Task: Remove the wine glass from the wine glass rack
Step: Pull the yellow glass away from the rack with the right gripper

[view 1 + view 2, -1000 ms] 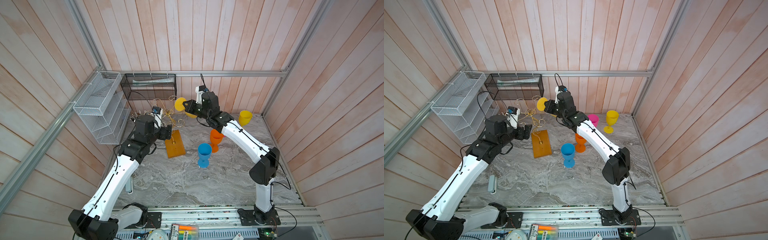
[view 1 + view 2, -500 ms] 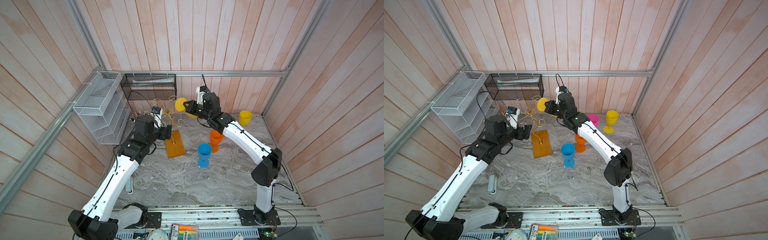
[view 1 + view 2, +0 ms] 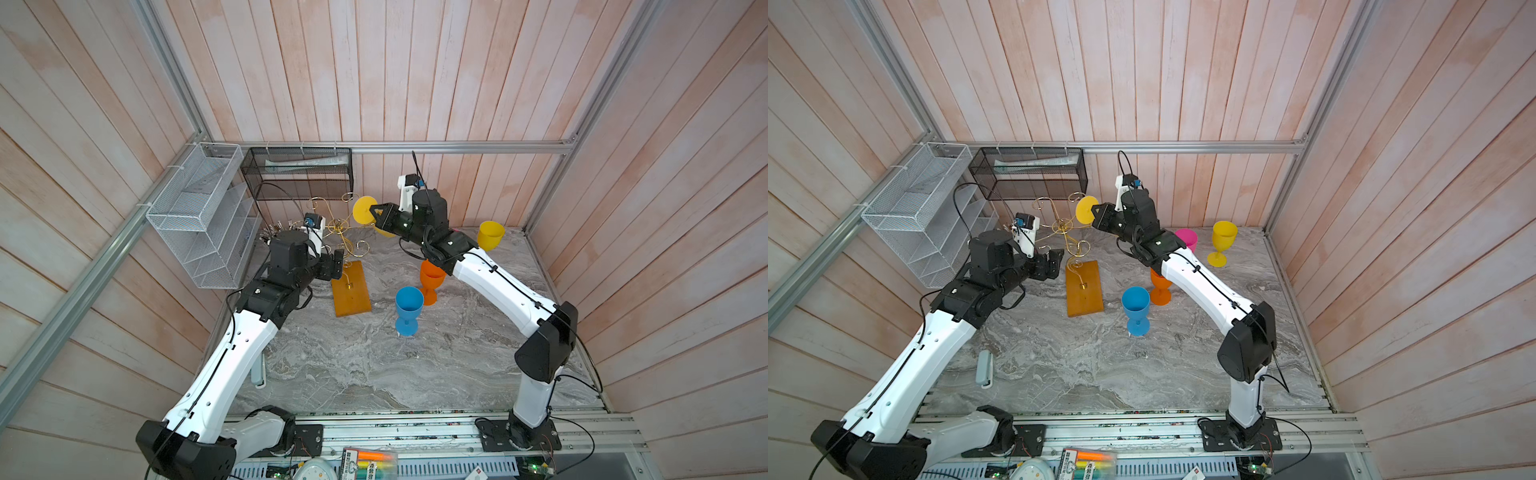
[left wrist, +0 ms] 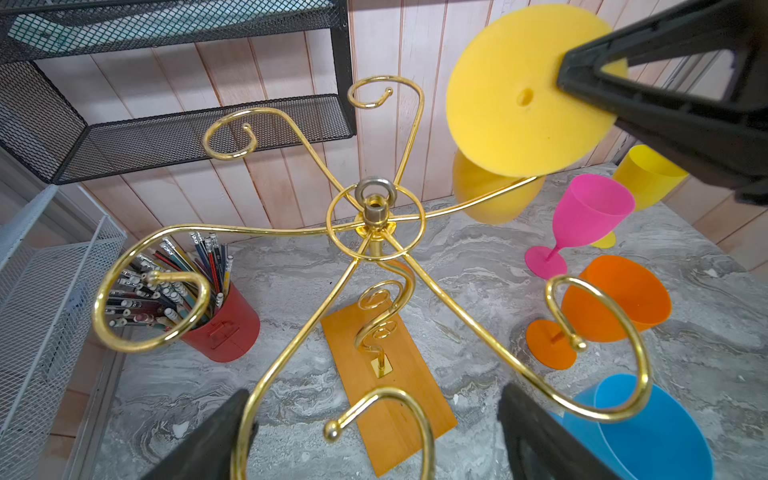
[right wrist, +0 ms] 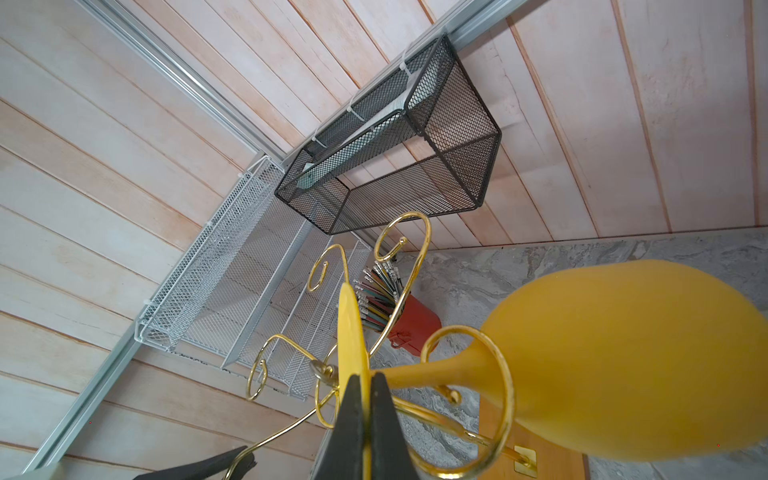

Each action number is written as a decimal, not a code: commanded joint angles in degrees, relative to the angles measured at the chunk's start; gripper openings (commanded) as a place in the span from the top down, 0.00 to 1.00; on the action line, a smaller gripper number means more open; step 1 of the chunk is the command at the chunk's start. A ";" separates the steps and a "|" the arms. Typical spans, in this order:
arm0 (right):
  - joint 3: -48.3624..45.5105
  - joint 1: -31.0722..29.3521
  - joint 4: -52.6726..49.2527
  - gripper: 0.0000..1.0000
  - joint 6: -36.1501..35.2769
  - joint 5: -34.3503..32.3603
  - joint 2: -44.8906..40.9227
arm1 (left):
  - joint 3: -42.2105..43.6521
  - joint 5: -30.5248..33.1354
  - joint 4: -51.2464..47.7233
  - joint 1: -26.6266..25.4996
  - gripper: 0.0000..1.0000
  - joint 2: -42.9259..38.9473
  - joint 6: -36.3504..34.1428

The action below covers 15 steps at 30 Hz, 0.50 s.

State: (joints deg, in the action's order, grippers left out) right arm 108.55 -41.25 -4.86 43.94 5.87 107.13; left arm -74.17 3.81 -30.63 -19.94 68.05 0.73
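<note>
Overhead, in both top views, the wine glass (image 3: pixel 365 210) is hanging on the arm of the rack (image 3: pixel 351 289) that points toward the right arm. Its round foot is facing up and its bowl is dropping toward the desk (image 3: pixel 457 357). The right hand (image 3: pixel 375 212) is reaching in from the right and pinching the rim of that foot between fully closed jaws. The left hand (image 3: pixel 338 262) is hovering wide open and empty just beside the rack's near scrolls, so the right arm is the one placed to do the work.

From the left wrist, the foot is showing as a tilted yellow disc above one gold arm, with the bowl hanging below it. The left hand's own fingers (image 4: pixel 208 440) are standing far apart, gripping nothing.

From the right wrist, the stem is running sideways from the pinched foot, through a gold loop, to the bowl. That axis is what matters. As I judge it, the glass is needing to travel along the wire toward the loop's open end, not straight up.
</note>
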 commanded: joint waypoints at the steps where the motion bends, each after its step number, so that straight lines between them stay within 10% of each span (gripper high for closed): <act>1: -1.13 -1.45 0.74 1.00 0.95 0.99 -1.62 | -0.18 -1.35 0.75 -0.45 0.07 0.14 0.88; 15: -0.13 -1.77 2.70 1.00 2.91 1.79 -0.50 | 0.08 -0.75 0.58 -0.62 0.07 -0.21 0.55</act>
State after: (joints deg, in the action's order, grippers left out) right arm 108.03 -41.95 -3.29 46.28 5.85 107.13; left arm -74.17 3.64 -30.61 -20.03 68.03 1.13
